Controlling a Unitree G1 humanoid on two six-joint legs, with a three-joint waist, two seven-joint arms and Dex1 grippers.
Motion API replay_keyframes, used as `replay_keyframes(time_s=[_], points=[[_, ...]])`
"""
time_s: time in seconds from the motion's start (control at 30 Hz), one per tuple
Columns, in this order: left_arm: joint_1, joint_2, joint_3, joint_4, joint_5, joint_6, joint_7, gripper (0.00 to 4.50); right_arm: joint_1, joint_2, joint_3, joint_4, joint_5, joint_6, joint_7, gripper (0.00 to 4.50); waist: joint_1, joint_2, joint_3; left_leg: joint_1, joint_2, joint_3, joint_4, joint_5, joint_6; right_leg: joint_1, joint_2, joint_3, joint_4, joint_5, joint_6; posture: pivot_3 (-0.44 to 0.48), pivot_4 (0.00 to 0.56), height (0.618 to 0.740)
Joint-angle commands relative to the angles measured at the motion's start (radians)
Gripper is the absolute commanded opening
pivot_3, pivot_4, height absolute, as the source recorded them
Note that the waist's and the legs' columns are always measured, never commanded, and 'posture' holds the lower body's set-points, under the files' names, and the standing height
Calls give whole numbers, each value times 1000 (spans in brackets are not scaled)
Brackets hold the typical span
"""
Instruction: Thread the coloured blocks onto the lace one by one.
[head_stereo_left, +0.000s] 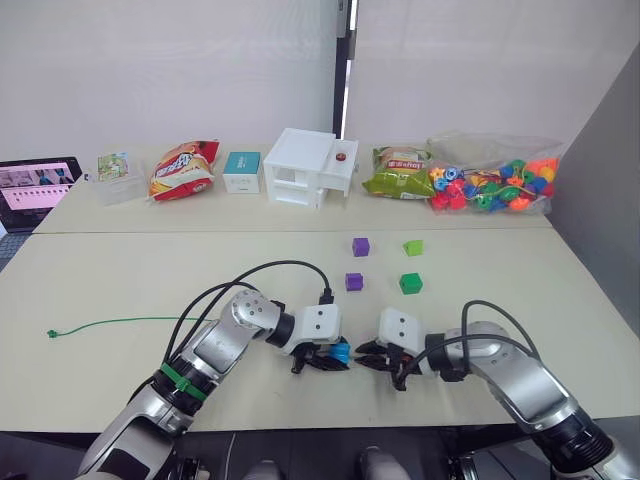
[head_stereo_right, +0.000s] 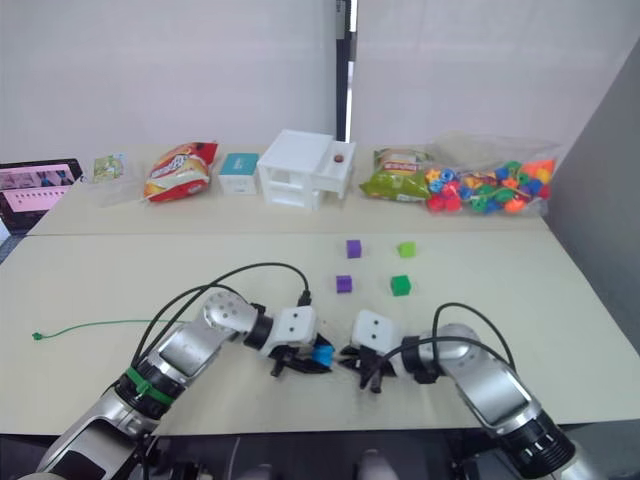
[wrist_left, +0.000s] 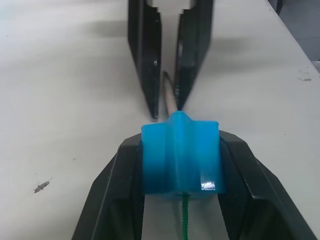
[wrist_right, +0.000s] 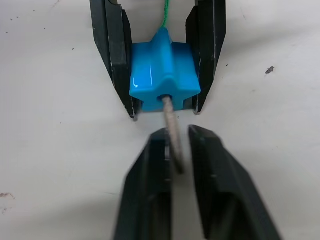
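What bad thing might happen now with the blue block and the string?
The lace's stiff tip pokes out of the blue block, between the right gripper fingers, which look not quite closed. If they pinch badly, the tip may slip back through the hole. The left gripper squeezes the block by its sides; a tug could twist it loose. The green cord trailing across the table might snag.

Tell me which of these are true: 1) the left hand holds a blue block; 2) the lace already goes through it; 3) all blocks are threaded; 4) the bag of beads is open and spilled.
1) True: the left gripper is clamped on the blue block.
2) True: the lace's pale tip pokes out toward the right gripper, whose fingers flank it.
3) False: two purple blocks, a light green block and a dark green block lie loose.
4) False: the bag of beads looks closed.
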Motion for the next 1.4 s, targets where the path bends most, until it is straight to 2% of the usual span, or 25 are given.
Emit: replay_keyframes(time_s=[0.03, 0.13, 0.27, 0.4, 0.47, 0.57, 0.73, 0.87, 0.93, 1.07, 1.13, 1.27, 1.4], points=[[12, 24, 5, -6, 2, -2, -16, 1386, -14, -34, -13, 9, -27, -34, 22, 0, 1, 0, 0, 0, 0, 0, 0, 0, 0, 0, 0, 0, 0, 0, 0, 0, 150, 740], [24, 46, 23, -7, -3, 5, -15, 1386, -29, -41, -13, 6, -25, -46, 39, 0, 0, 0, 0, 0, 0, 0, 0, 0, 0, 0, 0, 0, 0, 0, 0, 0, 150, 740], [83, 143, 104, -22, -38, 13, -25, 1386, -43, -51, -14, 11, -37, -56, 59, 0, -9, 0, 0, 1, 1, 0, -1, 0, 0, -1, 1, 0, 1, 0, 0, 0, 150, 740], [218, 371, 281, 40, -88, -99, -75, 1386, -48, -61, -34, 10, -35, -52, 64, 0, -31, 0, 0, 2, 2, 0, -2, 0, 0, -2, 2, 0, 2, 0, 0, 0, 150, 740], [273, 456, 376, 103, -134, -175, -111, 1386, -43, -64, -45, 8, -32, -50, 63, 0, -34, 0, 0, 3, 3, 1, -3, 0, 0, -3, 2, 0, 3, 0, -1, 0, 150, 740], [294, 571, 495, 279, -151, -288, -136, 1386, -32, -66, -53, 9, -28, -52, 62, 0, -26, 1, 1, 3, 3, 1, -4, 0, 0, -4, 2, 0, 5, -2, -4, 0, 150, 740], [277, 705, 525, 544, -88, -434, -175, 1386, -23, -60, -43, 8, -29, -56, 65, 0, -6, -1, 1, 1, 2, 1, -3, 0, 0, -4, 0, -2, 3, -2, -3, 0, 150, 740], [241, 716, 509, 673, -37, -521, -155, 1386, -30, -54, -32, 8, -30, -55, 74, 0, 1, -1, 1, 1, 2, 2, -4, 0, 0, -4, 0, -2, 3, -2, -3, 0, 150, 740], [209, 702, 520, 714, -35, -553, -136, 2441, -35, -51, -26, 11, -33, -58, 79, 0, 2, -1, 1, 1, 2, 2, -4, 0, 0, -4, 0, -2, 4, -2, -3, 0, 150, 740], [172, 682, 550, 686, -104, -462, -198, 3744, -48, -41, -20, 12, -32, -50, 82, 0, -1, -1, 1, 1, 2, 2, -3, 0, 0, -4, 0, -2, 5, -2, -3, 0, 150, 740], [169, 681, 571, 614, -147, -412, -215, 4405, -54, -37, -21, 2, -25, -38, 85, 0, -2, -2, 1, 1, 2, 2, -3, 0, 0, -5, 0, -2, 6, -2, -3, 0, 150, 740], [190, 697, 599, 423, -242, -220, -273, 4462, -63, -26, -17, -10, -22, -19, 89, 0, -3, -2, 2, 0, 2, 1, -3, 0, 0, -5, 0, -2, 6, -2, -3, 0, 150, 740], [258, 693, 606, 90, -396, 67, -295, 4462, -90, 0, -1, -24, -22, 19, 84, 0, -6, -2, 2, 0, 2, 1, -3, 0, 0, -5, 1, -2, 6, -2, -3, 0, 150, 740]])
